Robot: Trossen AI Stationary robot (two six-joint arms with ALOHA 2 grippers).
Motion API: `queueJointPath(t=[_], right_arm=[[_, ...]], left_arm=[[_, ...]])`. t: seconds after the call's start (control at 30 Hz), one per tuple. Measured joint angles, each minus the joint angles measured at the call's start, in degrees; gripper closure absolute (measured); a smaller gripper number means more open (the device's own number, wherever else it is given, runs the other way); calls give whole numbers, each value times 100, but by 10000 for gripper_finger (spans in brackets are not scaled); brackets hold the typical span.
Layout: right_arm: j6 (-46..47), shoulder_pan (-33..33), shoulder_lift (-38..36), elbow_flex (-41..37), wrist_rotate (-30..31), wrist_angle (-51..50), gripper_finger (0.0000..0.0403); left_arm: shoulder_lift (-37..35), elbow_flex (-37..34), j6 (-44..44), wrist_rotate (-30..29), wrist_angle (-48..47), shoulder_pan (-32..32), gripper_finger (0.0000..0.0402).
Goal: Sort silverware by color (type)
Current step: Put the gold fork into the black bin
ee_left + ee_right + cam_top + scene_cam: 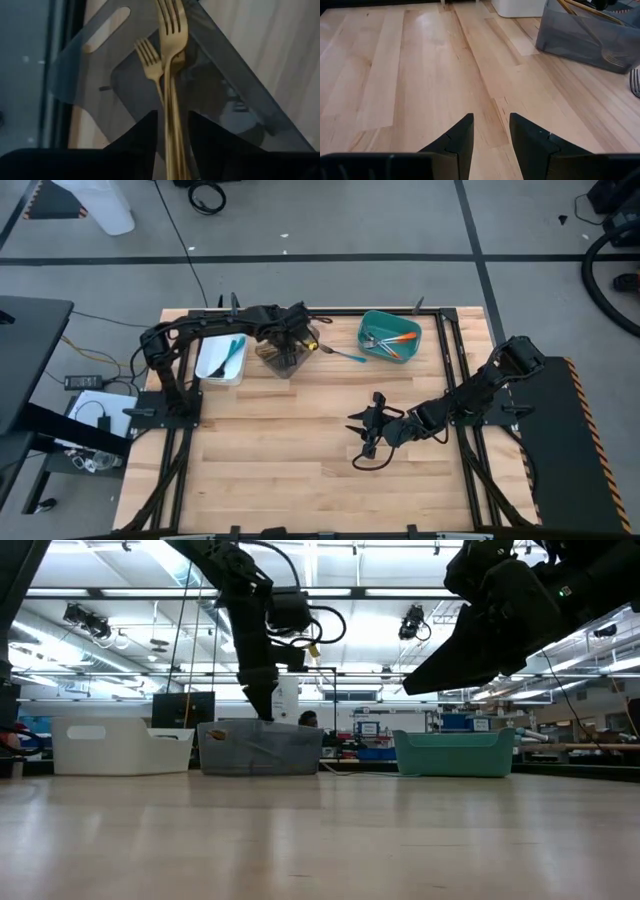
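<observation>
My left gripper (291,340) is over the grey-brown bin (280,366) at the table's far side, pointing down, open over a tan fork (172,60) that rests in the bin. Another tan fork (149,62) lies in that bin. The teal bin (372,320) holds orange- and blue-handled forks (392,340). The white bin (212,366) holds a blue utensil (232,352). One blue-handled fork (342,354) lies flat on the table between the grey-brown and teal bins. My right gripper (352,425) hovers near the table's middle, slightly open and empty. My left gripper (173,114) has the tan fork's handle (174,125) between its two fingers, which lie along it and point down from above. The fork rests inside the grey-brown bin (215,90).
The three bins stand in a row along the far edge: white (120,745), grey-brown (260,748), teal (455,753). Bare wooden tabletop (435,75) spreads in front of my right gripper (491,120). Black frame rails run along the table's sides.
</observation>
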Motion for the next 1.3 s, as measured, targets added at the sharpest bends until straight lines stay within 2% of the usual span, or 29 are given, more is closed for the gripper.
queueJointPath(t=[0.17, 0.27, 0.43, 0.6, 1.1, 1.3], right_arm=[[0, 0, 0, 0, 0, 0, 266], [0, 0, 0, 0, -2, 0, 266], [0, 0, 0, 0, -2, 2, 266], [-2, 0, 0, 0, -2, 6, 266], [-87, 0, 0, 0, -2, 4, 266], [-151, -3, 0, 0, 2, 9, 266]], left_arm=[[17, -1, -6, 602, 17, 272, 250], [59, -1, 1, 639, -6, 381, 236], [264, -6, 120, 685, -16, 419, 238], [501, -6, 156, 704, -32, 375, 255], [476, -6, 149, 697, -66, 375, 364], [356, -6, 144, 699, -112, 373, 373]])
